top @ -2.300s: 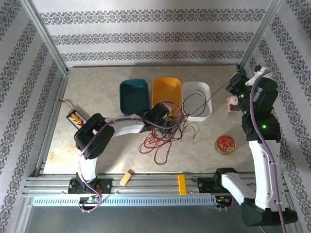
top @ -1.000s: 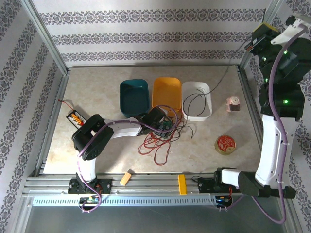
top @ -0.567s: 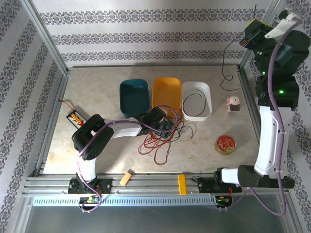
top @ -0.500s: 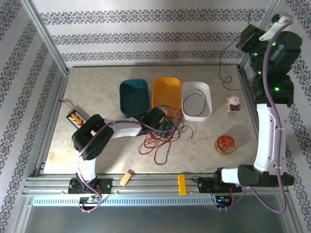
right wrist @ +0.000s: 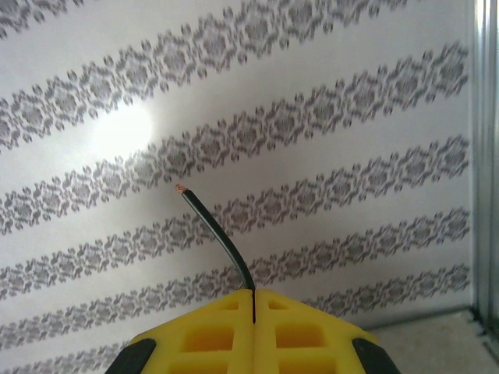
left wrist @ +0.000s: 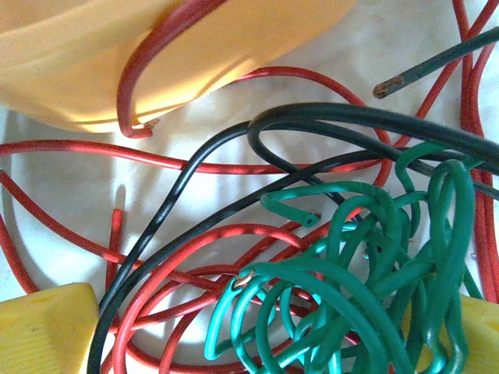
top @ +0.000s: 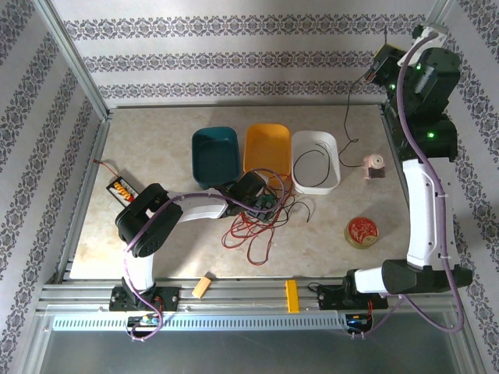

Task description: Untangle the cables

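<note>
Risks dropping the black cable (right wrist: 210, 226), pinched near its tip by the right gripper (right wrist: 254, 300) above the far right corner of the table (top: 156, 148); leaves the left gripper (top: 263, 204) spread over the tangle (left wrist: 351, 296).

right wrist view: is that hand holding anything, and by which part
The right hand pinches a thin black cable near its stripped end; a short stub pokes out beyond the grip.
</note>
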Motion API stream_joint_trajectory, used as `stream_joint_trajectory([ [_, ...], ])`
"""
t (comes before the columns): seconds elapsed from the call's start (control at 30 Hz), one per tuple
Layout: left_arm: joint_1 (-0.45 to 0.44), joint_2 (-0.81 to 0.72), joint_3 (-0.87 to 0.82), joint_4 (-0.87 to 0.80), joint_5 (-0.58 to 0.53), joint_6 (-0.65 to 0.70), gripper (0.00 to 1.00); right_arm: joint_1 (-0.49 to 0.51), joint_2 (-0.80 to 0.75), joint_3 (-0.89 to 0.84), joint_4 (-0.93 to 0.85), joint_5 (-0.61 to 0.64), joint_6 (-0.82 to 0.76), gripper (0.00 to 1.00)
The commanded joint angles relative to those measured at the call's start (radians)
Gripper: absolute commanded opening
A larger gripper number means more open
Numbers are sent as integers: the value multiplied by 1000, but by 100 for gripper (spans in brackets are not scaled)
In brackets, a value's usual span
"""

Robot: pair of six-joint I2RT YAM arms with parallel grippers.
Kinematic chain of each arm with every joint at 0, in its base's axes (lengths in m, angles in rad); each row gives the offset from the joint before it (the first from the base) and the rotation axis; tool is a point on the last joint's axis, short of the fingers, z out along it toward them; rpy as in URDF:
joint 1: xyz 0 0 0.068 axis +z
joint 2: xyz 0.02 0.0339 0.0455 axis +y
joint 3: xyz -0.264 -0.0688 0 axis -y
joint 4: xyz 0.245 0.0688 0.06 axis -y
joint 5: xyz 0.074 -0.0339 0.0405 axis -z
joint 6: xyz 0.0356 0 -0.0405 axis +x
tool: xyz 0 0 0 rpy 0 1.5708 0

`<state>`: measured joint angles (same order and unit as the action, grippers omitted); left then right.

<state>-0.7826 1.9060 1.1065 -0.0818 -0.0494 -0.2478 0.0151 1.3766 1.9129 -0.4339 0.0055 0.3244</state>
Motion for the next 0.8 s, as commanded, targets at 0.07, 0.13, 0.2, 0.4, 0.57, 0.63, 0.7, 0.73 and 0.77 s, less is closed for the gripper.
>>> stream_joint_trajectory([
  [0.07,16,51,-35,-216,-44,10,99,52,-17,70,75,82,-124,0],
  [0.13,16,53,-33,-217,-43,11,99,71,-18,83,93,103,-155,0],
  [0.2,16,54,-31,-219,-43,12,99,80,-13,100,95,105,-171,0],
  [0.4,16,52,-31,-220,-41,13,99,88,-2,89,97,96,-173,0],
  [0.57,16,50,-28,-220,-41,15,99,101,9,57,95,99,-169,0],
  [0.63,16,51,-27,-220,-41,15,99,108,9,21,97,103,-159,0],
  [0.7,16,52,-27,-220,-40,15,99,116,3,-35,106,118,-146,0],
  [0.73,16,51,-26,-220,-40,15,99,119,-1,-63,113,123,-139,0],
  [0.77,16,51,-25,-221,-40,15,99,121,-6,-94,122,127,-131,0],
])
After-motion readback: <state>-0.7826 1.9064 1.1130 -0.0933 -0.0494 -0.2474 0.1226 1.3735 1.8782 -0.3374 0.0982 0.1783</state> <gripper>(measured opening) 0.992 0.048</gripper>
